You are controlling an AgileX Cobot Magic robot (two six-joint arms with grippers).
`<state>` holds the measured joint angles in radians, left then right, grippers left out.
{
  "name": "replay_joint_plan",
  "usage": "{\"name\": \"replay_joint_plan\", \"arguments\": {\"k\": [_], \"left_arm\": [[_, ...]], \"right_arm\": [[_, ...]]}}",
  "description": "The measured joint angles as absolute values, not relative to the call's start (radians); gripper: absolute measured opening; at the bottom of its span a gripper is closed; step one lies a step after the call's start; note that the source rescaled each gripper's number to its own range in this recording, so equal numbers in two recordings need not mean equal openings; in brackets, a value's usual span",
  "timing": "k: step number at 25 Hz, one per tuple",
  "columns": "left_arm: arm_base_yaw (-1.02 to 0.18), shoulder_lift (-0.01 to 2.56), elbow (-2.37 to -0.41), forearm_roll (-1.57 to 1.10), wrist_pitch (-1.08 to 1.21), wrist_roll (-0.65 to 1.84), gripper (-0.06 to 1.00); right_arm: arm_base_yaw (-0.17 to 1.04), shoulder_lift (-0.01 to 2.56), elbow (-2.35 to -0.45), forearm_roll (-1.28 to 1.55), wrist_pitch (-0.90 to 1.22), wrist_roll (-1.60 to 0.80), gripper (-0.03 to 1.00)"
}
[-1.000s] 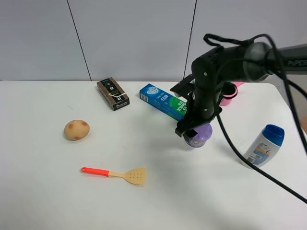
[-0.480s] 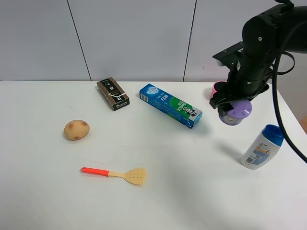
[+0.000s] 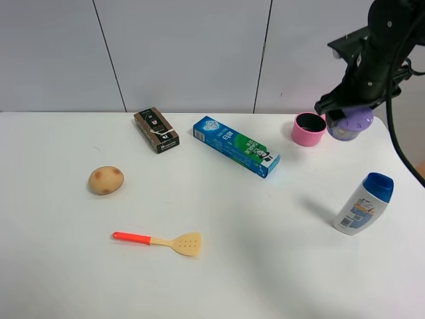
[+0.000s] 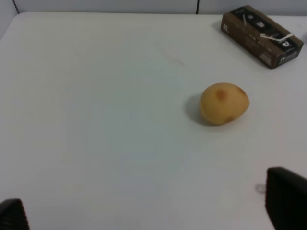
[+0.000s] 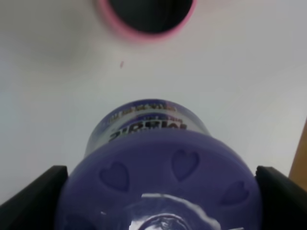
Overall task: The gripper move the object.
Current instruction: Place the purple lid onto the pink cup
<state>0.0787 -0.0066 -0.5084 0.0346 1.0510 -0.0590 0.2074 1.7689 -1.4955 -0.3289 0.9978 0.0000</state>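
Observation:
The purple tub (image 3: 352, 123) with its lilac lid is held in my right gripper (image 3: 344, 117) above the table's back right corner, just right of the pink saucepan (image 3: 309, 129). In the right wrist view the tub (image 5: 153, 143) fills the lower frame between the two black fingers (image 5: 33, 196), with the saucepan (image 5: 146, 17) beyond it. My left gripper (image 4: 148, 211) is open and empty over the left part of the table; only its fingertips (image 4: 287, 201) show, and it is out of the exterior high view.
A potato (image 3: 106, 180) (image 4: 224, 103), a brown box (image 3: 156, 129) (image 4: 261, 36), a blue-green toothpaste box (image 3: 236, 146), an orange-handled spatula (image 3: 159, 240) and a white blue-capped bottle (image 3: 363, 203) lie on the white table (image 3: 265, 266). The table's right edge is close to the tub.
My right gripper has carried the purple tub up and to the right, from beside the toothpaste box to the back right corner next to the pink saucepan.

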Motion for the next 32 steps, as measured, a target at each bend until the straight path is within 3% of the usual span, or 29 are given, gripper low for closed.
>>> {"name": "replay_joint_plan", "arguments": {"k": [6, 13, 20, 32], "left_arm": [[0.079, -0.007, -0.508, 0.034, 1.051, -0.059, 1.00], [0.079, -0.007, -0.508, 0.034, 1.051, -0.059, 1.00], [0.079, -0.007, -0.508, 0.034, 1.051, -0.059, 1.00], [0.079, -0.007, -0.508, 0.034, 1.051, -0.059, 1.00]], "right_arm": [[0.206, 1.969, -1.809, -0.289, 1.117, -0.061, 0.00], [0.175, 2.172, -2.031, -0.273, 1.156, -0.083, 0.00], [0.101, 2.197, -2.053, -0.195, 1.129, -0.087, 0.00], [0.100, 2.292, -2.053, -0.138, 1.012, -0.098, 0.00]]}}
